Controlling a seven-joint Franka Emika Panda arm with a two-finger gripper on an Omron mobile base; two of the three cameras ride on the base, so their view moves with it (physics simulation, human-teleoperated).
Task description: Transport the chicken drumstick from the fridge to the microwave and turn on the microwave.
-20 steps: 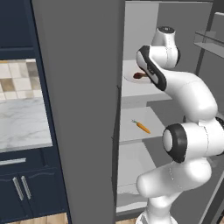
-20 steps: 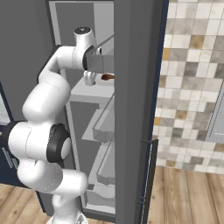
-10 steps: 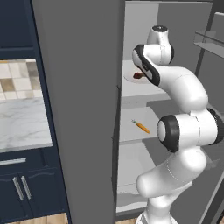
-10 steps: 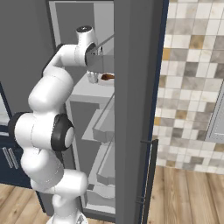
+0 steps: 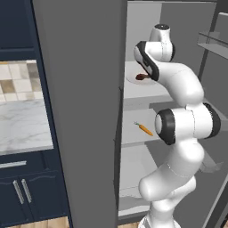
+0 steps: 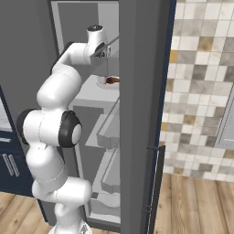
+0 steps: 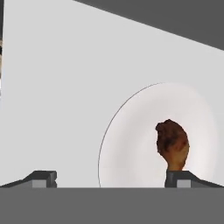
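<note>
The chicken drumstick [image 7: 173,147] is a small reddish-brown lump lying on a white plate [image 7: 131,140] on an upper shelf of the open fridge [image 5: 147,91]. The drumstick [image 5: 141,76] peeks out beside the arm in the left base view, and the drumstick [image 6: 112,80] lies on the plate in the right base view. My gripper [image 7: 111,180] is open, its fingertips wide apart above the plate, and the right fingertip [image 7: 183,179] stands just in front of the meat. Nothing is between the fingers. The hand [image 6: 101,48] hovers over the shelf.
A thin orange carrot [image 5: 144,129] lies on the shelf below. The fridge door [image 5: 80,111] stands open on the left, and another dark panel [image 6: 141,114] blocks the right. Door bins [image 6: 107,135] hang lower down. A marble counter [image 5: 22,129] and navy cabinets [image 5: 20,191] are at left.
The arm has swung further into the fridge, bringing the hand in over the plate and the drumstick. The drumstick and carrot have not moved.
</note>
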